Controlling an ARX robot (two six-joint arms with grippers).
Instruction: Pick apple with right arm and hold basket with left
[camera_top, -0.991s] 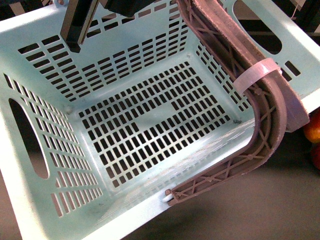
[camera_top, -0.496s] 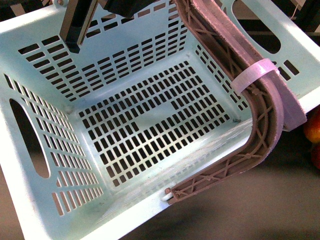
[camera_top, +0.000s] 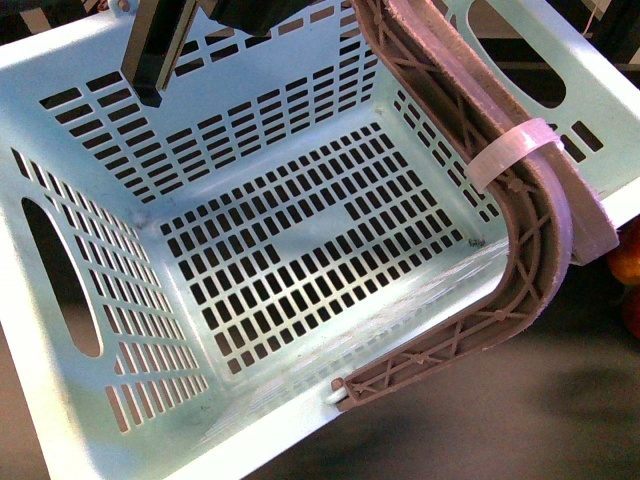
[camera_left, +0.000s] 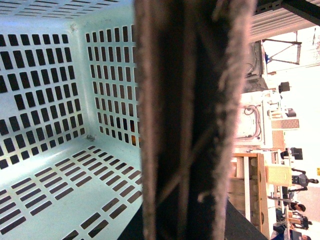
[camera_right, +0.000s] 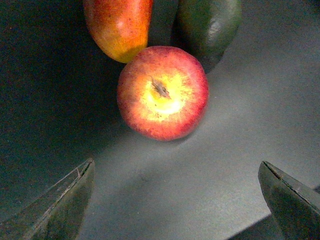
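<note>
The pale aqua basket (camera_top: 90, 120) fills the front view, tilted and lifted, and its slotted floor holds nothing. Its brownish-mauve handles (camera_top: 530, 250) curve down the right side, bound by a white tie (camera_top: 512, 148). In the left wrist view the handles (camera_left: 185, 120) run right through the middle, and my left gripper is shut on them with its fingers hidden. The deep red apple (camera_right: 162, 92), yellowish around the stem, lies on the dark table. My right gripper (camera_right: 180, 200) hangs open just short of it, one finger on each side and clear of the fruit.
A red-and-orange mango (camera_right: 117, 27) and a dark green fruit (camera_right: 207, 25) lie touching the apple on its far side. In the front view, fruit (camera_top: 628, 265) peeks out behind the basket's right corner. Dark arm parts (camera_top: 155, 55) overhang the basket's far wall.
The basket has swayed slightly, right side dipping a little and covering more of the fruit behind it. Nothing else has visibly changed.
</note>
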